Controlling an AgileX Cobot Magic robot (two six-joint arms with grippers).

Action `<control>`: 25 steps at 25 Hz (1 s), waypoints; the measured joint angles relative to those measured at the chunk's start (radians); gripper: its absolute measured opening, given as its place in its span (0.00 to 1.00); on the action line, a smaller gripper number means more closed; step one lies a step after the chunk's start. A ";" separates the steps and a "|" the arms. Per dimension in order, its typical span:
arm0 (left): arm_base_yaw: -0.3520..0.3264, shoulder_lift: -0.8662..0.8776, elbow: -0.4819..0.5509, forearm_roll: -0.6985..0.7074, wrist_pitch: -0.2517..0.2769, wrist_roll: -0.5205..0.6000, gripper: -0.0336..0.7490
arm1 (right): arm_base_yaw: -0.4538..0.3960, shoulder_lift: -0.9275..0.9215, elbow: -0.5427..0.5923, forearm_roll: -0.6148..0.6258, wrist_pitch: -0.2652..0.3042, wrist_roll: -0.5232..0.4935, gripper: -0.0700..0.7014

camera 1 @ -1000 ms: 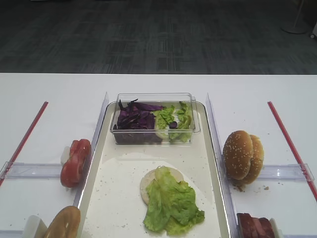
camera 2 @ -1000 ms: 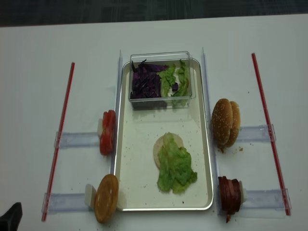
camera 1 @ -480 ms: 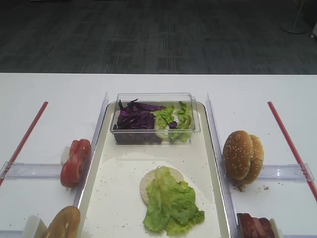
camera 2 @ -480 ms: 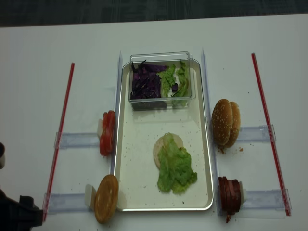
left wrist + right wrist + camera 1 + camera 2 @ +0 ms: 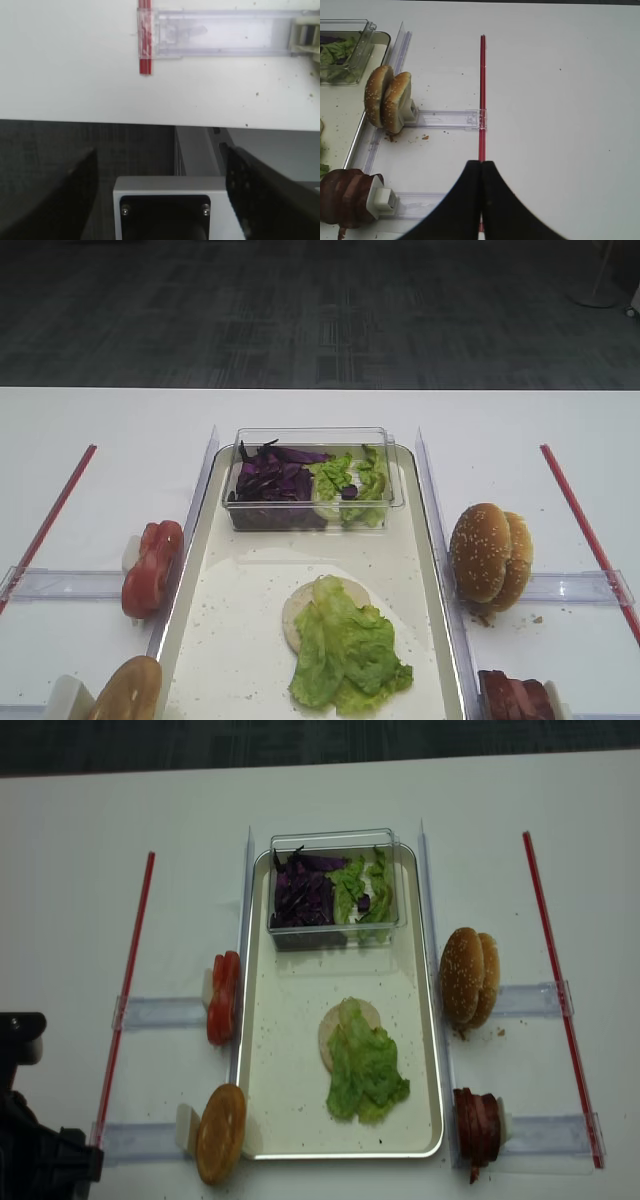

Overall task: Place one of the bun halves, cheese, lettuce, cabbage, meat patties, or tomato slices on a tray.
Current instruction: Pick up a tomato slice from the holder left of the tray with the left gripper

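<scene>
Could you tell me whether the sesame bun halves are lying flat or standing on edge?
Standing on edge: the two bun halves lean together against a clear holder.

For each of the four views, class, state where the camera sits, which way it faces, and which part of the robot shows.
Exterior high: high above the near edge, looking across the tray; no robot.
Realsense: overhead, straight down; the left arm at the lower left corner.
Right wrist: on the arm, facing the bun halves; right gripper, jaws shut.
Left wrist: faces the table edge; open jaws.
Both wrist views show a red strip.
</scene>
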 joint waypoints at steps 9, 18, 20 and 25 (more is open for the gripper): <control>0.000 0.100 -0.091 0.000 -0.076 -0.036 0.67 | 0.000 0.000 0.000 0.000 0.000 0.000 0.14; 0.000 0.409 -0.317 0.005 -0.090 -0.041 0.67 | 0.000 0.000 0.000 0.000 0.000 0.000 0.14; 0.000 0.458 -0.366 0.006 -0.090 -0.051 0.67 | 0.000 0.000 0.000 -0.002 0.000 0.000 0.14; 0.000 0.574 -0.463 0.010 -0.090 -0.061 0.67 | 0.000 0.000 0.000 -0.002 0.000 0.000 0.14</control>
